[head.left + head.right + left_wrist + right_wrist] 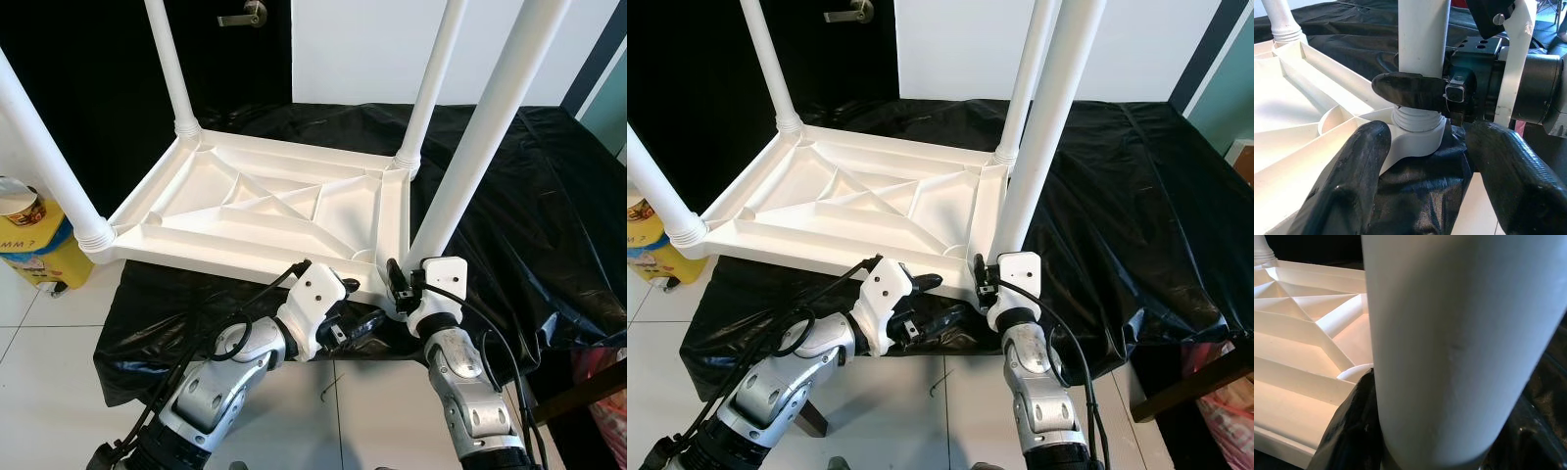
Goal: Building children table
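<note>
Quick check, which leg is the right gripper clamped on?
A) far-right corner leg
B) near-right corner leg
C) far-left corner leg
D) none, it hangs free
B: the right gripper closes around the near-right leg just above its threaded socket on the upturned tabletop; the left wrist view shows a finger wrapped on that leg.

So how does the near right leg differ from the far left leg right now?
The near right leg has the right gripper closed around its base, with the left gripper open beside it; the far left leg stands untouched. The near one looks thicker, being closer. Both are white, upright, seated in the tabletop corners.
</note>
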`<state>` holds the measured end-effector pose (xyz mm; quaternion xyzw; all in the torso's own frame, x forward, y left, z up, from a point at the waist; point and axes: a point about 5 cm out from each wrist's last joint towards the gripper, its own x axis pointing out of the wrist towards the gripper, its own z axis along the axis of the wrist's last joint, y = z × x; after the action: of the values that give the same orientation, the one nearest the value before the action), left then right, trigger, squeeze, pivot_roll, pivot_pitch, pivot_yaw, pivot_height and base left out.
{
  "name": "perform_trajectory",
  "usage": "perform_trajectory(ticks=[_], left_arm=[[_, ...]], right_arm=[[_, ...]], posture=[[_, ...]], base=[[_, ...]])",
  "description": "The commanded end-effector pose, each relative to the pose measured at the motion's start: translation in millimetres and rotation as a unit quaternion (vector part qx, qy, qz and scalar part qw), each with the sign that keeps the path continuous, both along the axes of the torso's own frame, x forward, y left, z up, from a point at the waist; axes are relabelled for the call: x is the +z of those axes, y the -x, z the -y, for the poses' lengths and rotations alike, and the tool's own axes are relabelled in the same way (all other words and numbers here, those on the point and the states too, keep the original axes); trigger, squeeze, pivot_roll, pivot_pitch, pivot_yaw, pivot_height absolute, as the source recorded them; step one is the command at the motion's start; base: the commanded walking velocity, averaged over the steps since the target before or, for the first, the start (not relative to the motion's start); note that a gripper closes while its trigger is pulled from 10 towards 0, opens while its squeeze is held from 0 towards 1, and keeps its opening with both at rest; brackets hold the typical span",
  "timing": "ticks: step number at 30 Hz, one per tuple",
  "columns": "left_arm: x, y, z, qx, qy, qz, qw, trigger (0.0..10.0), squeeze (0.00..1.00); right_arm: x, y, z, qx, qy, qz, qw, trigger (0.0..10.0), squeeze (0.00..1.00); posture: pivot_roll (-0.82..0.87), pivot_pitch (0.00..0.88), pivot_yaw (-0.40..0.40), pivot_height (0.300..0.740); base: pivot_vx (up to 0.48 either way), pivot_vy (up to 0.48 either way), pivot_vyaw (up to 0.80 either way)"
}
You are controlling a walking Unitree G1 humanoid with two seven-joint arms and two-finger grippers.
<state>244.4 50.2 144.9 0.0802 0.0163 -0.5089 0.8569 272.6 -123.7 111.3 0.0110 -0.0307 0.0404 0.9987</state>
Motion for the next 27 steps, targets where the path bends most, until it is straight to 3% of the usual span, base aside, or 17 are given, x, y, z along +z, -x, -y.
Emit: perform_trajectory(ticks=[1, 5, 6, 7, 17, 23, 24, 25, 26, 27], left_arm=[[-2.9, 4.4, 3.0, -0.028, -0.005, -0.001, 1.0, 10.0, 0.0], [-3.3, 4.8, 3.4, -0.028, -0.005, -0.001, 1.0, 10.0, 0.0], [-3.3, 4.9, 3.5, -0.027, -0.005, -0.001, 1.0, 10.0, 0.0], [-3.4, 5.2, 3.7, -0.026, -0.005, -0.002, 1.0, 10.0, 0.0], [-3.7, 6.4, 3.5, -0.026, -0.005, -0.003, 1.0, 10.0, 0.0], [-4.0, 6.8, 3.3, -0.028, -0.005, -0.005, 1.0, 10.0, 0.0], [-4.0, 6.6, 3.2, -0.028, -0.005, -0.005, 1.0, 10.0, 0.0], [-4.0, 6.6, 3.2, -0.028, -0.005, -0.005, 1.0, 10.0, 0.0], [-3.9, 6.2, 3.1, -0.029, -0.006, -0.005, 1.0, 10.0, 0.0], [-3.7, 5.8, 2.9, -0.029, -0.006, -0.005, 1.0, 10.0, 0.0]], right_arm=[[-12.4, 3.3, -2.1, 0.003, 0.009, -0.031, 0.999, 10.0, 0.0], [-11.1, 2.6, -3.0, 0.012, 0.016, -0.029, 0.999, 10.0, 0.0], [-10.8, 2.6, -2.3, 0.011, 0.016, -0.028, 0.999, 10.0, 0.09], [-8.1, 3.0, 0.3, 0.01, 0.007, -0.019, 1.0, 10.0, 1.0], [2.3, 8.1, 12.4, 0.052, -0.005, 0.021, 0.998, 10.0, 1.0], [4.3, 10.9, 25.1, 0.136, 0.008, 0.029, 0.99, 10.0, 1.0], [4.0, 11.0, 27.2, 0.165, 0.012, 0.025, 0.986, 10.0, 0.92], [4.0, 11.0, 27.2, 0.165, 0.012, 0.025, 0.986, 10.0, 0.92], [4.1, 10.6, 29.8, 0.188, 0.02, 0.023, 0.982, 10.0, 0.0], [4.5, 8.4, 33.5, 0.205, 0.024, 0.019, 0.978, 10.0, 0.0]], posture=[[-0.03, 0.002, -0.048, 0.74], [-0.03, 0.002, -0.051, 0.74], [-0.02, 0.003, -0.054, 0.74], [-0.02, 0.003, -0.055, 0.74], [-0.03, 0.009, -0.05, 0.74], [-0.03, 0.011, -0.043, 0.74], [-0.03, 0.012, -0.038, 0.74], [-0.03, 0.012, -0.038, 0.74], [-0.03, 0.012, -0.035, 0.74], [-0.03, 0.011, -0.033, 0.74]], base=[[0.0, 0.0, 0.0], [0.0, 0.0, 0.0], [0.0, 0.0, 0.0], [0.0, 0.0, 0.0], [0.0, 0.0, 0.0], [0.0, 0.0, 0.0], [0.0, 0.0, 0.0], [0.0, 0.0, 0.0], [0.0, 0.0, 0.0], [0.0, 0.0, 0.0]])
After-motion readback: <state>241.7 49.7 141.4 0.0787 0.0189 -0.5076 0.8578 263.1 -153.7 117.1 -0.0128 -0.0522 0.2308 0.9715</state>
